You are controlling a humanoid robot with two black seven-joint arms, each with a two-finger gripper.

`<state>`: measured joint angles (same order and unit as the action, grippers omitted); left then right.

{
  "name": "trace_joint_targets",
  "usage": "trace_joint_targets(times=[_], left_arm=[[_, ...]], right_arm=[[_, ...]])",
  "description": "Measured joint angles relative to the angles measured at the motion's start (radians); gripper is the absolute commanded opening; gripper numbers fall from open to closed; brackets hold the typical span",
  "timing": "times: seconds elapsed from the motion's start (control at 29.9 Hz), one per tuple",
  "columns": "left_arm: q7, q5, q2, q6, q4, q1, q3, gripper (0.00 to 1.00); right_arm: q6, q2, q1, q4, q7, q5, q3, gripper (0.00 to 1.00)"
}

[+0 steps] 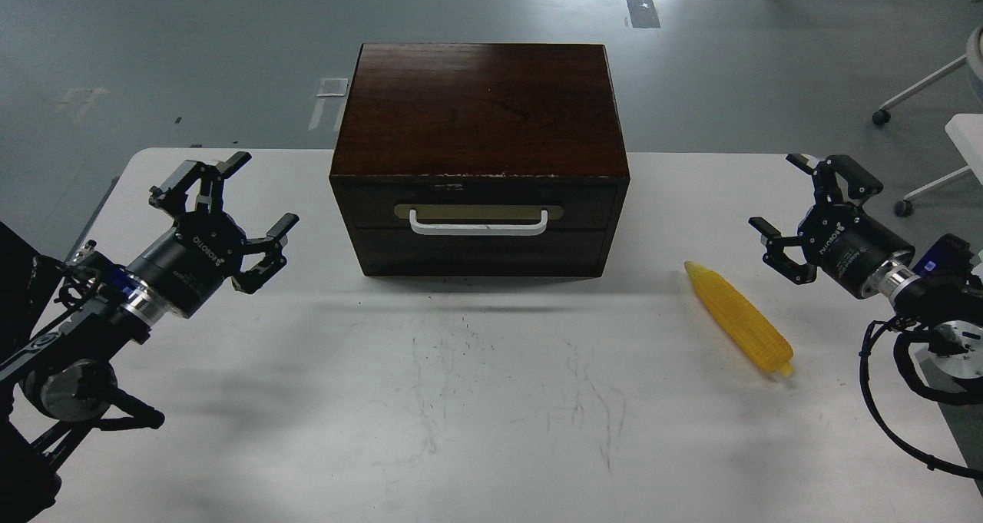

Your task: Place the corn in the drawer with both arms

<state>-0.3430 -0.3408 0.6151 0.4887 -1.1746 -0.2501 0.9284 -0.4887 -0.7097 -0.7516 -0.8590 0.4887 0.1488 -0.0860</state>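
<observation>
- Dark brown wooden drawer (478, 227) closed, centre of white table (461, 400); handle faces me.
- Yellow ribbed plastic corn (739, 319) lies right, near my right gripper (795, 208), spread, empty.
- Left gripper (238, 204) spread, well away from the handle.

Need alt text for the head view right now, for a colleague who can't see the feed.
A dark wooden box sits mid-table with its drawer closed; a yellow corn lies on the white table to its right. The left gripper and right gripper hover open, empty, on either side.
</observation>
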Motion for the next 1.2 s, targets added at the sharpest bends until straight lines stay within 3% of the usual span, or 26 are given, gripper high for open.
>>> trace_joint_targets(times=[0.47,0.7,0.94,1.2], left_arm=[[0.002,-0.04,-0.003,0.0,0.0,0.035,0.024,0.99],[-0.041,-0.053,0.053,0.0,-0.004,0.004,0.027,0.99],[-0.122,-0.279,0.188,0.0,-0.018,-0.195,0.011,0.99],[-0.13,-0.833,0.212,0.001,-0.191,-0.427,-0.001,0.99]], right_arm=[[0.0,-0.004,0.0,-0.002,0.0,0.0,-0.01,1.0],[0.0,-0.004,-0.002,-0.002,0.0,-0.002,-0.011,1.0],[0.0,-0.01,-0.014,0.0,0.0,-0.015,-0.009,1.0],[0.0,-0.01,-0.027,0.002,0.0,-0.018,-0.008,1.0]])
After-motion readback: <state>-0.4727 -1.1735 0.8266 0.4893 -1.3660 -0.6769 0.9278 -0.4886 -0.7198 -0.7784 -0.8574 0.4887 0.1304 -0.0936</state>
